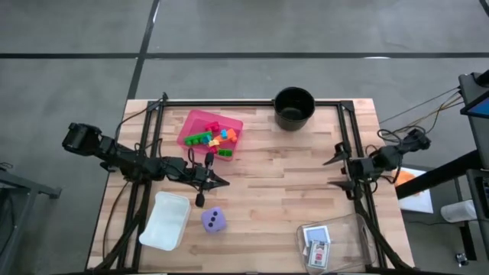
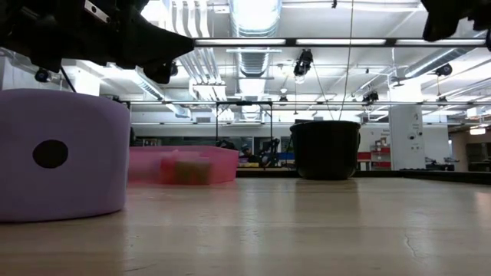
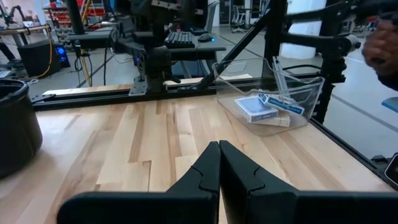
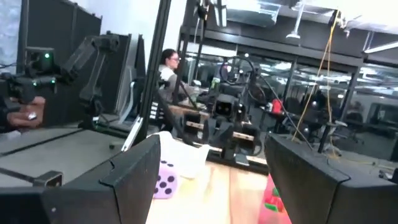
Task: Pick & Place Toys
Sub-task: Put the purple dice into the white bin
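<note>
Small plastic bricks [image 1: 215,138], green, red, orange and yellow, heaped in the pink tray [image 1: 192,122]. Purple die [image 1: 214,221] with dark dots, resting flat on the worktop [image 1: 267,183], well apart from that tray. Cards [image 1: 316,241], blue and white-red, farther still from the tray, in a clear bin [image 1: 359,229].

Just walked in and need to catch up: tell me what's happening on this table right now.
Nothing is being held at the moment. The left gripper is shut and empty, hovering over the table between the pink tray and the purple die. The right gripper is open and is moving near the right edge. Small bricks lie in the pink tray, and cards sit in a clear container. The black pot and a white container stand apart from these.
</note>
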